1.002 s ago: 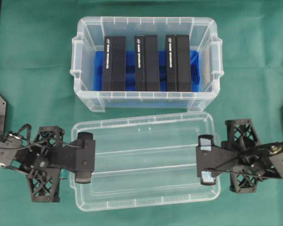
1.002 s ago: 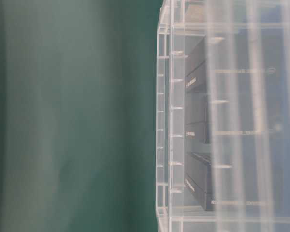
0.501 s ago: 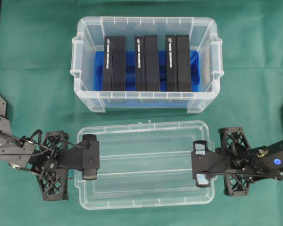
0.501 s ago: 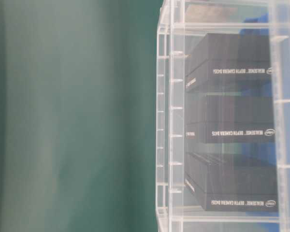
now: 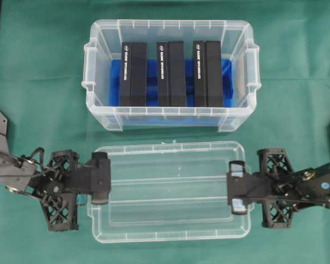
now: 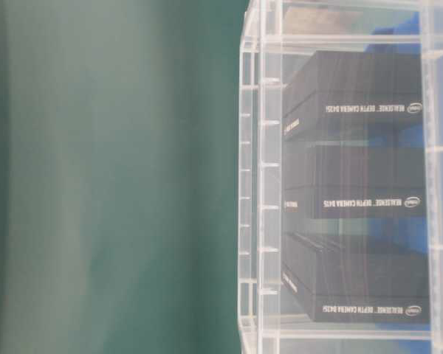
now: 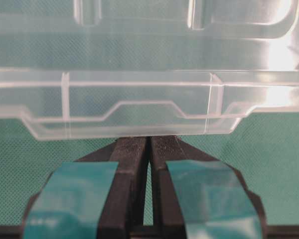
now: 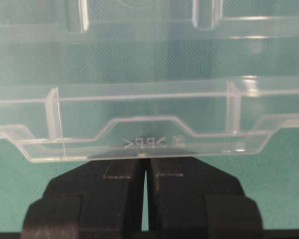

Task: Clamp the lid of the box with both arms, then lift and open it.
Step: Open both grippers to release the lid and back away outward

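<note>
- The lid is lying flat on the green tabletop, just in front of the box and apart from it.
- The left pincer, teal-taped, is sitting at the lid's left end, its fingers pressed together with only a slit showing.
- The right pincer is sitting at the lid's right end, likewise pressed together, its tips under the end tab.
- The box is standing uncovered, holding three black cartons on a blue liner.
</note>
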`<state>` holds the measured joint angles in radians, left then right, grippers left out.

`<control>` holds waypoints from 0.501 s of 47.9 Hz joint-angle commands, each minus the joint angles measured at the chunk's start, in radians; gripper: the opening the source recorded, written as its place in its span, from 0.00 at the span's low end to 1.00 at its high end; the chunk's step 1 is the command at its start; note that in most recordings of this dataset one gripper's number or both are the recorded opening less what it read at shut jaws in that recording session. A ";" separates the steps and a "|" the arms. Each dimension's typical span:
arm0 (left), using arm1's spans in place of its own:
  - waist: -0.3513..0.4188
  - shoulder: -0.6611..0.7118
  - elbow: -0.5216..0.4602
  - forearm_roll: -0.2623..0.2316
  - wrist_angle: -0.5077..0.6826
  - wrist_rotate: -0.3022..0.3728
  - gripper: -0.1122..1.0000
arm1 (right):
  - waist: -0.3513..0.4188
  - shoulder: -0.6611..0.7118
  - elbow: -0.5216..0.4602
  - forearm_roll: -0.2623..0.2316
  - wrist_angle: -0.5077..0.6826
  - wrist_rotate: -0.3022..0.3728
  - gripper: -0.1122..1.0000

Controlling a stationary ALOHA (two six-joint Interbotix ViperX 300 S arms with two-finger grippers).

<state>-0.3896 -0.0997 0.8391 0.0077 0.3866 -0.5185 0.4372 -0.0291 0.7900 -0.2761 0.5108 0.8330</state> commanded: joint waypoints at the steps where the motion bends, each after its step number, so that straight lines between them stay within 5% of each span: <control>1: 0.015 -0.049 0.000 0.003 -0.034 -0.032 0.11 | 0.005 -0.051 0.005 0.003 -0.026 0.023 0.10; 24: -0.015 -0.178 0.129 0.003 -0.034 -0.175 0.11 | 0.080 -0.164 0.118 0.002 0.002 0.147 0.10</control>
<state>-0.3973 -0.2516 0.9710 0.0092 0.3574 -0.6918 0.5062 -0.1641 0.9112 -0.2730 0.5047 0.9771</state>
